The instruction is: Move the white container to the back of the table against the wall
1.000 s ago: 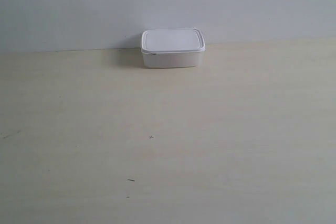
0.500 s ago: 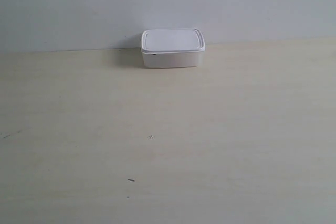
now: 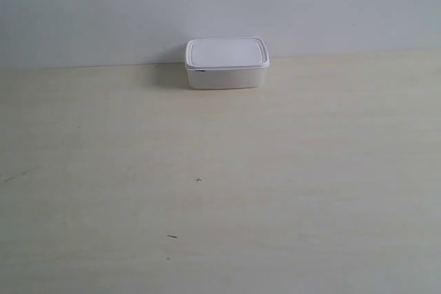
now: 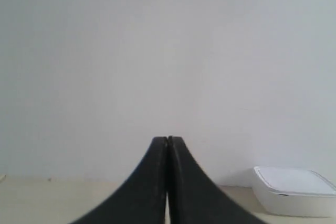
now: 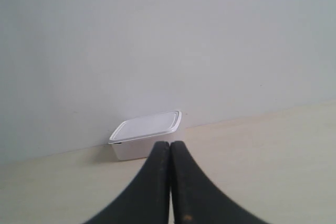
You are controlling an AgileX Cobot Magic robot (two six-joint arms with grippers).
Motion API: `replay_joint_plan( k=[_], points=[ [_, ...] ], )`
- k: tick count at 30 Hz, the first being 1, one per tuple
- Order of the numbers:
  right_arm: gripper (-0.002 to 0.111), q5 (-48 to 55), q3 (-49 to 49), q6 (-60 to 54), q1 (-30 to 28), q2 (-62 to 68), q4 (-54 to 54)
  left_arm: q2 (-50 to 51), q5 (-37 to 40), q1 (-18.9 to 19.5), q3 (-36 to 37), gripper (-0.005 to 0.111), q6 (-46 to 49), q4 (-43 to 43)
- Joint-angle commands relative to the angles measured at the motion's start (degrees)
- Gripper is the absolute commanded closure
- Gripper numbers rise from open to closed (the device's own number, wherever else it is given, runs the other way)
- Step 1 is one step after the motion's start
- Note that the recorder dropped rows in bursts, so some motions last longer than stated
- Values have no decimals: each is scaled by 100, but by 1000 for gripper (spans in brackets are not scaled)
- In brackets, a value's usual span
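Note:
The white container stands lidded on the pale table, at its back edge right by the off-white wall. No arm shows in the exterior view. In the left wrist view my left gripper is shut with nothing in it, and the white container stands off to one side, well apart. In the right wrist view my right gripper is also shut and empty, with the white container beyond its tips, at the foot of the wall.
A few tiny dark specks mark the table's middle and front. Nothing else stands on the table in these views.

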Motion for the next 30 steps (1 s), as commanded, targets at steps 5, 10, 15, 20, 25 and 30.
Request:
replay_joint_plan(
  k=[5, 10, 15, 20, 25, 30],
  points=[
    [108, 17, 25, -11, -34, -25, -41, -31, -87, 8, 402, 107, 2640, -2143],
    [108, 17, 25, -11, -34, -25, -41, -31, 344, 8, 528, 107, 2743, -2936],
    [108, 17, 25, -11, -34, -25, -41, -31, 472, 8, 664, 107, 2731, -3305],
    [108, 17, 25, -11, -34, -25, -41, -31, 707, 8, 664, 107, 2717, -3588],
    [108, 17, 25, -11, -34, -25, -41, -31, 829, 8, 664, 107, 2717, -3591],
    [108, 17, 25, -11, -34, -25, -41, -31, 862, 8, 664, 107, 2827, -3577]
  ],
)
